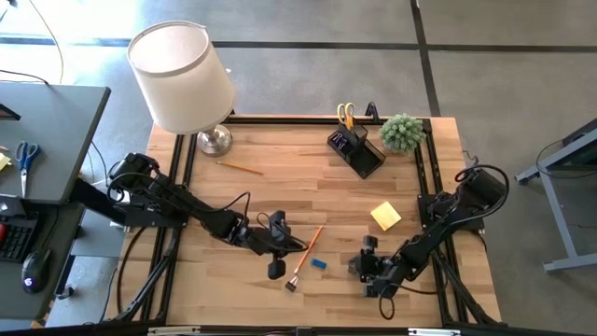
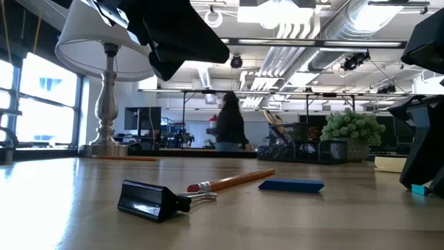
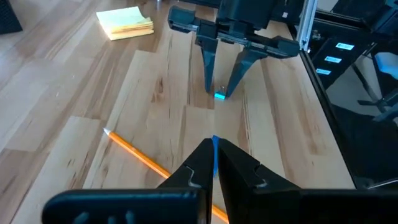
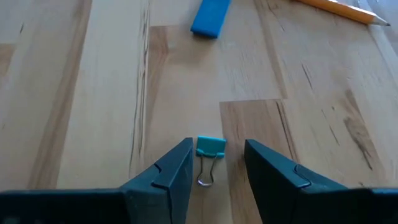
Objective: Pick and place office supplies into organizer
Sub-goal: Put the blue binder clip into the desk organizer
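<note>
Most supplies lie loose on the worktop (image 1: 280, 159) outside the organizer (image 1: 356, 151): the right gripper (image 4: 217, 163), fingers spread, straddles a teal binder clip (image 4: 209, 148), while the left gripper (image 3: 214, 163), fingers pressed together, hangs over the blue eraser (image 1: 319, 264) and pencil (image 1: 307, 248).

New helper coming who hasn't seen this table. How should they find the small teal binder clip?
Look along the table's front edge to the right pincer. The teal binder clip lies between its open fingers, smaller than the blue eraser beyond, with wire handles.
</note>
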